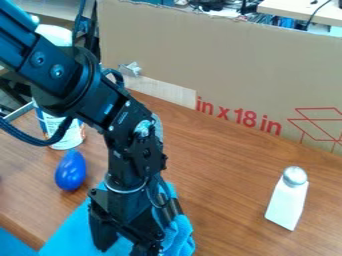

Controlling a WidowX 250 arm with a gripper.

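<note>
The gripper (pixel 125 242) is low over the cloth (pixel 72 232), around seven o'clock in view; whether it's open or shut, I can't tell. A sideways drag could snag the fabric; a wide swing might knock the blue bulb (pixel 71 171) at its eleven.

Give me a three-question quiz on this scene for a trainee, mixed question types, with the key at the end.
1. Multiple choice: What is nearest to the gripper?
A) a metal pot
B) a blue cloth
C) a wooden spoon

2. True or false: The white shaker with the silver top stands apart from the blue cloth.

3. Fill in the blank: The rounded object on the table, near the white canister, is coloured ____.

Key: 1: B; 2: true; 3: blue.
</note>
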